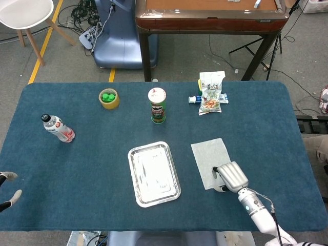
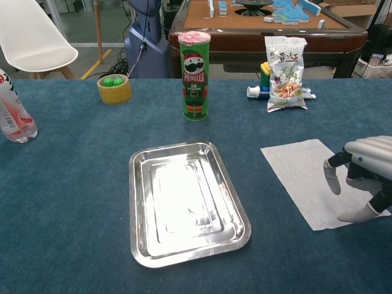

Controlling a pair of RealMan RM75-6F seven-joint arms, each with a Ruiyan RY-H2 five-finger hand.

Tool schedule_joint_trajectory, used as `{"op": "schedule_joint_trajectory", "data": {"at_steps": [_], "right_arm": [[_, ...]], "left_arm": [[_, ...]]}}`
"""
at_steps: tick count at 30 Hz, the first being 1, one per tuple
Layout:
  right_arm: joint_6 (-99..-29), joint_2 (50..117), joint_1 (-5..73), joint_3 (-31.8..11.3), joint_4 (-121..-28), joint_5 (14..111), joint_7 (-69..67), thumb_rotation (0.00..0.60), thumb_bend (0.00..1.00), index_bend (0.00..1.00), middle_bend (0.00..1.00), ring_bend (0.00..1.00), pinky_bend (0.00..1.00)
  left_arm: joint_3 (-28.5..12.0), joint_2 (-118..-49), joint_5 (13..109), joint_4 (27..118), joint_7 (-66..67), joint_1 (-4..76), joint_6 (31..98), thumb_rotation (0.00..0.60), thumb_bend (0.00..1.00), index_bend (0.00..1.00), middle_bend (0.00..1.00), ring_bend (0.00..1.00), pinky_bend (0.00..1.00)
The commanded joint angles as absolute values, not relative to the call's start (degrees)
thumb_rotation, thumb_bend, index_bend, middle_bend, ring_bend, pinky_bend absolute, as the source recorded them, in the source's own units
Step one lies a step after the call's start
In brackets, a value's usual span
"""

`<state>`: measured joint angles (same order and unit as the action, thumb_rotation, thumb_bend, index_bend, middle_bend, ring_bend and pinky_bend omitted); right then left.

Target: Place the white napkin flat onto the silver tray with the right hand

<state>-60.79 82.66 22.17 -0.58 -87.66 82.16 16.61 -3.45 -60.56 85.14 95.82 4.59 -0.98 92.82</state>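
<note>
White and flat, the napkin (image 1: 209,161) lay on the blue table cloth (image 1: 82,164) just to the right of the silver tray (image 1: 153,173), not touching it; the tray held nothing. The right hand (image 1: 230,177) hovered over the napkin's near right corner, fingers (image 2: 331,178) curled downward and apart with nothing between them, one fingertip close to the paper's edge; whether it touched the paper could not be told. Beyond the tray stood a green Pringles can (image 1: 157,105); to the can's right stood a snack bag (image 1: 211,92), and to its left a yellow tape roll (image 1: 108,98); far left of the tray stood a water bottle (image 1: 57,128). Only the fingertips of the left hand (image 1: 10,188) showed, spread and holding nothing.
</note>
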Motion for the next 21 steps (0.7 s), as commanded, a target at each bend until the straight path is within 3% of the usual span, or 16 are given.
{"op": "schedule_joint_trajectory", "data": {"at_steps": [1, 21], "right_arm": [[-60.62, 83.03, 22.30, -0.38, -87.39, 82.11, 16.73, 0.600, 0.00, 0.57, 1.00, 1.00, 1.00], [-59.24, 87.09, 23.21, 0.62, -83.05, 81.22, 17.78, 0.600, 0.00, 0.57, 1.00, 1.00, 1.00]], "left_arm": [[-3.44, -60.48, 85.18, 95.87, 4.50, -1.02, 92.85, 0.600, 0.21, 0.43, 0.49, 0.38, 0.54], [-3.49, -60.12, 85.52, 96.25, 4.34, -1.40, 93.42, 0.600, 0.21, 0.44, 0.49, 0.38, 0.54]]}}
